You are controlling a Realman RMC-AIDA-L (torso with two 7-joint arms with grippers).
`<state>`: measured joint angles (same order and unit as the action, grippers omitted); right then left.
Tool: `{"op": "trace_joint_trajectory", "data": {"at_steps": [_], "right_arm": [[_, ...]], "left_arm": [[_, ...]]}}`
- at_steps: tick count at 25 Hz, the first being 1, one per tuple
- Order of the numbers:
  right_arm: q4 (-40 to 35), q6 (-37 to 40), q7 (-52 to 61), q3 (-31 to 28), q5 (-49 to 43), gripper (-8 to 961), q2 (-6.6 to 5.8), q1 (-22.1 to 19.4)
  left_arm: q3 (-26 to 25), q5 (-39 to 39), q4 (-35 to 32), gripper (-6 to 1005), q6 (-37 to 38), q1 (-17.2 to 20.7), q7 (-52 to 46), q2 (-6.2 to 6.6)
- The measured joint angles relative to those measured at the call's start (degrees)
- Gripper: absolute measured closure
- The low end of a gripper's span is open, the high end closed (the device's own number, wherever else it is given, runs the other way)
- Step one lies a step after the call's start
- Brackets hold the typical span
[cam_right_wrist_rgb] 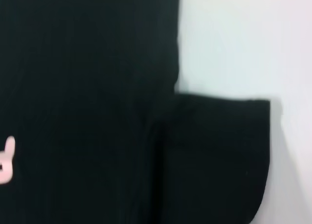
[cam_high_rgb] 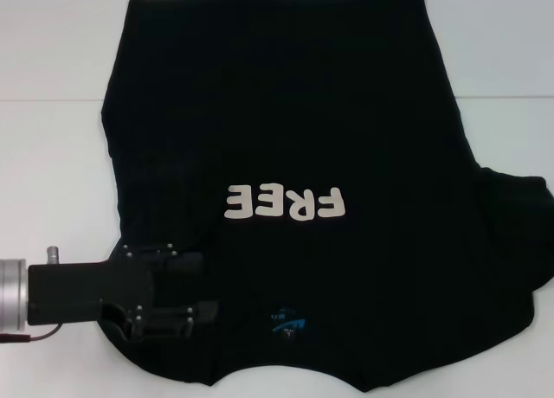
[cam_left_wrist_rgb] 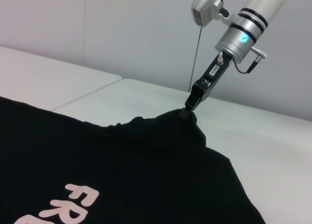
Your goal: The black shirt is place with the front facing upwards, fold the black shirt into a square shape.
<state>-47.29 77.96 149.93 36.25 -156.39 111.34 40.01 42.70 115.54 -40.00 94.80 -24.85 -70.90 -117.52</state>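
Note:
The black shirt [cam_high_rgb: 286, 112] lies spread front-up on the white table [cam_high_rgb: 52, 173], its white letters [cam_high_rgb: 286, 203] across the middle and a small blue neck label [cam_high_rgb: 286, 322] near the front edge. My left gripper [cam_high_rgb: 206, 290] reaches in from the left, low over the shirt's near-left shoulder. The head view does not show my right gripper. The left wrist view shows my right gripper [cam_left_wrist_rgb: 189, 109] on the far side, tips closed on a raised peak of the shirt [cam_left_wrist_rgb: 146, 156]. In the right wrist view, a raised sleeve [cam_right_wrist_rgb: 219, 156] sticks out beside the shirt's body.
A seam [cam_high_rgb: 52, 99] runs across the table top on both sides of the shirt. The shirt's right sleeve [cam_high_rgb: 519, 234] reaches almost to the right edge of the head view. A pale wall [cam_left_wrist_rgb: 122, 29] stands behind the table.

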Motion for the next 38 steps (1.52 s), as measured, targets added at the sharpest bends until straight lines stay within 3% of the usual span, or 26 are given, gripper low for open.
{"op": "trace_joint_trajectory", "data": {"at_steps": [6, 11, 20, 25, 29, 31, 38], "right_arm": [[-4.53, 2.47, -0.40, -0.54, 2.60, 905, -0.19, 0.57], [-5.32, 3.36, -0.96, 0.33, 2.74, 898, 0.48, 3.53], [-4.90, 3.60, -1.45, 8.29, 2.99, 886, 3.56, 9.87], [-4.79, 3.60, -1.41, 11.98, 2.98, 879, 5.35, 10.88], [-4.92, 3.02, -3.08, 11.65, 5.16, 873, 6.36, 9.84], [-4.84, 2.98, -5.55, 11.27, 9.31, 794, 6.54, 8.31], [0.41, 3.68, -20.80, 9.99, 29.45, 538, 5.00, 0.27]], "left_arm": [[-1.31, 0.27, 0.11, 266, 0.67, 0.44, -0.03, 0.11], [-1.81, 0.17, 0.10, 266, 0.67, 0.74, -0.03, 0.11], [-2.04, 0.11, 0.01, 266, 0.61, 1.19, -0.03, 0.10], [-2.95, -0.07, 0.05, 266, 0.61, 1.40, -0.03, 0.06], [-3.75, -0.18, 0.09, 266, 0.64, 1.46, -1.75, -0.06], [-4.39, -0.25, 0.11, 266, 0.66, 1.42, -3.67, -0.10], [-6.81, -0.33, 0.19, 266, 0.89, 0.92, -15.85, 0.28]]}}
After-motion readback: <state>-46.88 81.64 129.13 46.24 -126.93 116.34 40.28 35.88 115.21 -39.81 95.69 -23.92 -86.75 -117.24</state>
